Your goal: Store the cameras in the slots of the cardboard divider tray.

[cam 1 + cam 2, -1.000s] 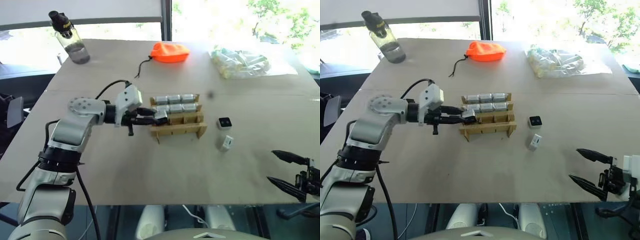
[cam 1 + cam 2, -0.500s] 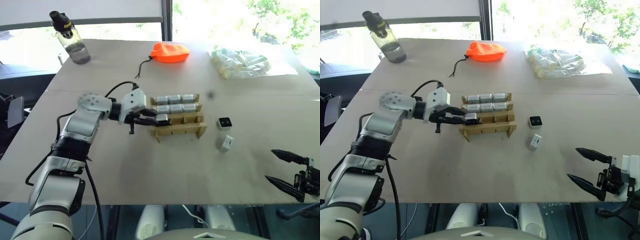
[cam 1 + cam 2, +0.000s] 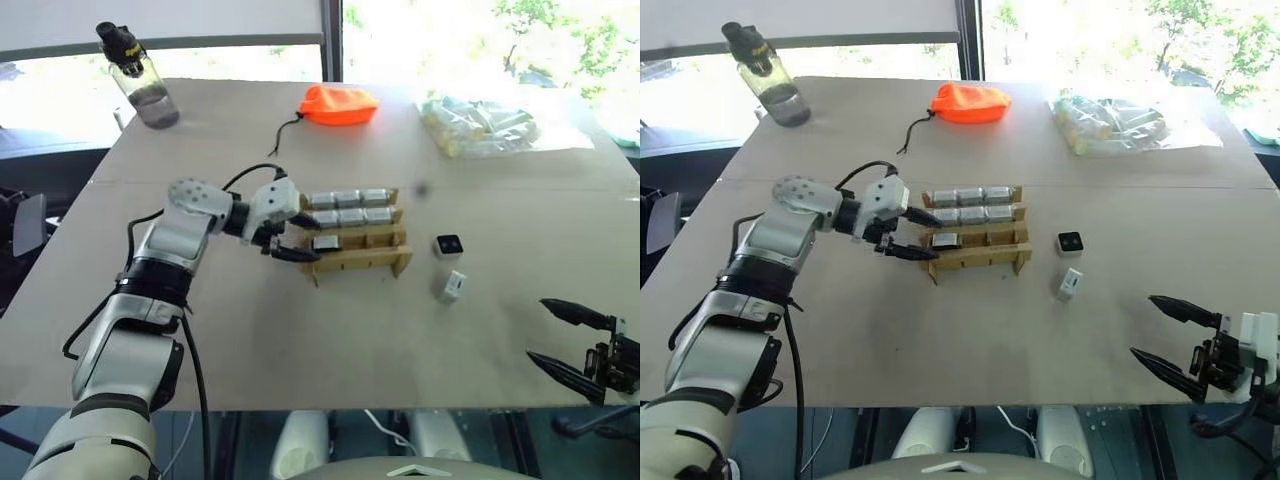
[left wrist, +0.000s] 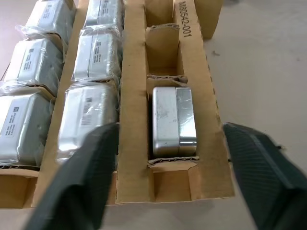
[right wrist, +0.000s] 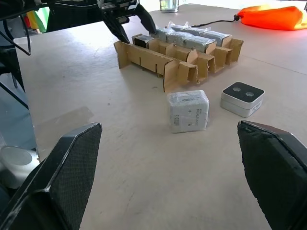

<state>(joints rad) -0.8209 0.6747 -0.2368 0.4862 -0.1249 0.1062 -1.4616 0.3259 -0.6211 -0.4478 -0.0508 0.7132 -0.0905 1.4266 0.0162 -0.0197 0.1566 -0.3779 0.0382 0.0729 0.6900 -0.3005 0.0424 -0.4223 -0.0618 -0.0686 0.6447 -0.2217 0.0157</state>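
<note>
Tabletop of pale board bears the tray (image 3: 357,262). My left gripper (image 3: 296,238) stands spread at its left end, around a camera (image 4: 173,122) seated in the front row. My right gripper (image 3: 1170,335) is spread, near two loose cameras (image 5: 188,111).

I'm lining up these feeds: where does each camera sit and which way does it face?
Head views: look forward and down over the table; left arm reaches to the cardboard divider tray.
Left wrist view: looks down along its open fingers at a camera in a slot.
Right wrist view: looks level across at two loose cameras.
Shared: the tray.
</note>
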